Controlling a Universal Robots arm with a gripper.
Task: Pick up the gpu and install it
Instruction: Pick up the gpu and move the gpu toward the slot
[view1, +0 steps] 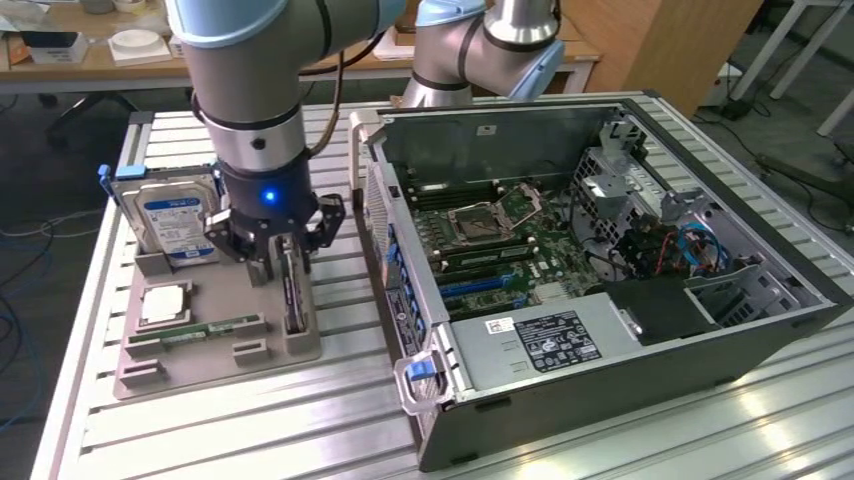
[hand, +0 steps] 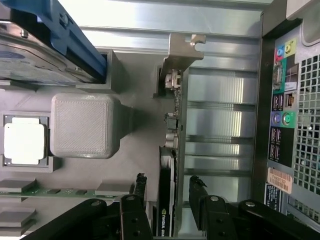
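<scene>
wrist view is showing the gripper (hand: 169, 184) open, straddling the gpu (hand: 173, 145) without pinching it. the gpu is standing on edge in the holder (hand: 137, 127), directly beneath the gripper. nothing is lifted yet; pickup and seating in the case (view1: 507, 130) beside it are both remaining.

The gripper (hand: 169, 184) straddles the gpu (hand: 176, 120), which stands on edge in the grey holder (hand: 85, 125), jaws apart.

The gpu (view1: 291, 295) stands on edge in a grey holder (view1: 200, 375) slot, with its silver bracket (hand: 182, 50) at one end and black cooler on one face.
</scene>
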